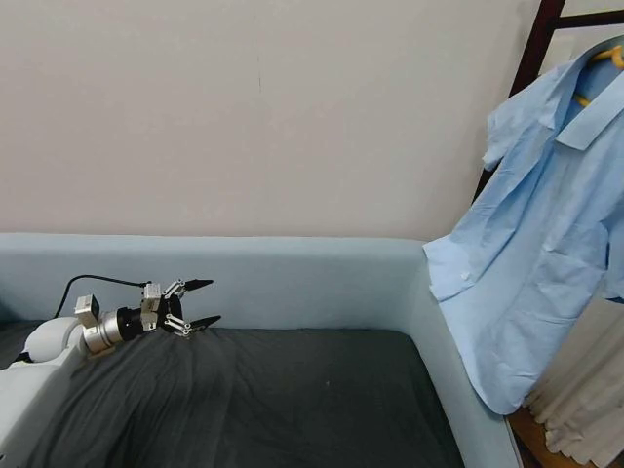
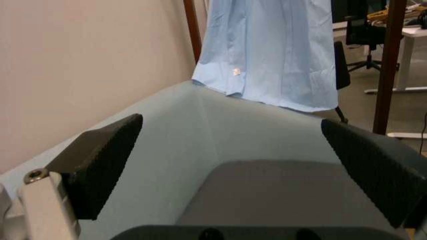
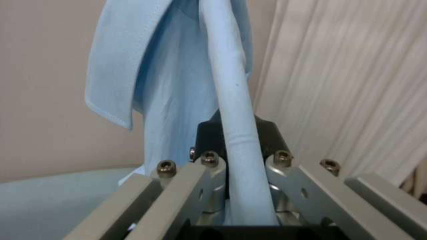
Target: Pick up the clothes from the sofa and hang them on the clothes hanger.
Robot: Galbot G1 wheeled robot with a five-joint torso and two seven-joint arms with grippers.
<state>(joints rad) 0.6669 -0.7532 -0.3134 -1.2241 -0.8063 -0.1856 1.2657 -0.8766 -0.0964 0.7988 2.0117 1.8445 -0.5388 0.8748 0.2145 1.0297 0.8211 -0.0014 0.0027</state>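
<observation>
Sofa (image 1: pixel 322 268): pale blue with a dark grey seat (image 1: pixel 292 400); no clothes lay on the stretch I could see.
Shirt (image 1: pixel 546 244): light blue, short-sleeved; it hung at the robot's right, past the sofa's end, hem hanging just over the top of the armrest; looked to me like it was on the hanger already.
Handling: I reckoned light, floppy, a bit slippery, nothing fragile; collar or shoulder seam seemed the best hold, where the cloth is doubled.
Rack (image 1: pixel 534 44): dark wood; stood behind the shirt.
Hanger (image 1: pixel 616 57): yellow; peeked out at the collar.
Right gripper (image 3: pixel 233 150): pinched narrow on a rolled fold of the shirt.
Left gripper (image 1: pixel 210 301): spread wide, holding nothing; hovered low over the seat near the backrest, well apart from the shirt.
</observation>
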